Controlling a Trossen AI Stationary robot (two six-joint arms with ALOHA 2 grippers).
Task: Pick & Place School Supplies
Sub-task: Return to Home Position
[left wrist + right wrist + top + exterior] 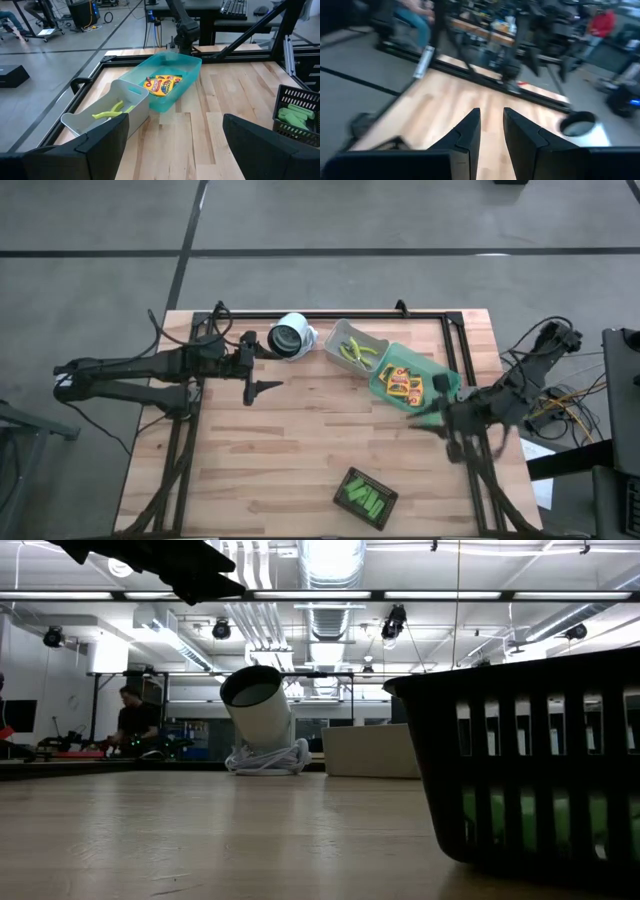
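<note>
Tabletop (300, 450) packs (405, 383) lie near right end effector (425, 417).

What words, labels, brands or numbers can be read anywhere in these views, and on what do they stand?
No text can be read in any view.
Yellow packs in the teal bin: red-green print, too small to read.
White mark at the left arm's base: too small to read.
Black bin: no lettering shows.

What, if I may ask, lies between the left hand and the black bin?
Only bare table between left hand and black bin, per the high view.
</note>
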